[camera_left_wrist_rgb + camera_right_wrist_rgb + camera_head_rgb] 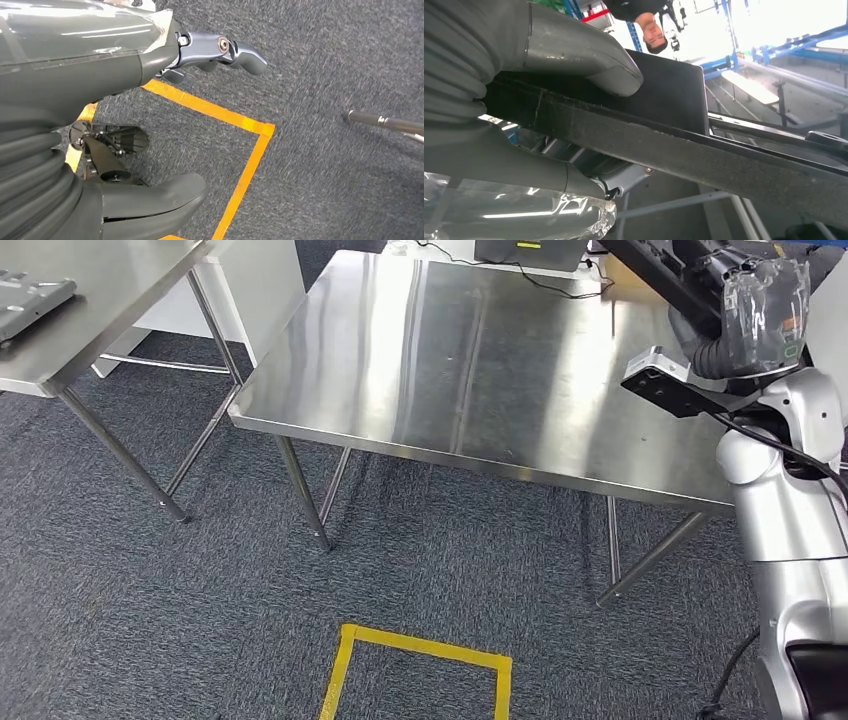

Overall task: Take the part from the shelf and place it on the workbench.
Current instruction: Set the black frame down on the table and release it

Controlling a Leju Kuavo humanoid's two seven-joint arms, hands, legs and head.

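Starting at the left of the head view, a second steel table (60, 330) stands left of the broad stainless-steel workbench (450, 360), with a flat grey piece (25, 302) lying on it, too cropped to identify. On the carpet in front of the workbench sits a square of yellow floor tape (420, 670).

The left hand (165, 125) hangs low over that taped square in its wrist view, thumb and dark fingers (235, 50) spread apart with nothing between them.

Now the workbench itself: its steel top is bare where the part should land, so the placing is not yet done.

Over at the workbench's far right corner, the right hand (745, 315) is raised under a crinkled plastic cover, and the long flat black part (664, 145) is in its grasp. The wrist view shows the thick grey thumb (589, 60) pressed on one face and fingers tucked under the other, gripping it firmly. So, by my reading, the fetching is finished and what remains is to carry the part over the workbench, lower it and let go.

Hard to make out: the part runs out of the head view at the top, so its full length and shape are cut off, and the fingers beneath it are mostly hidden. An inverted person (651, 20) stands beyond the part, partly cropped.
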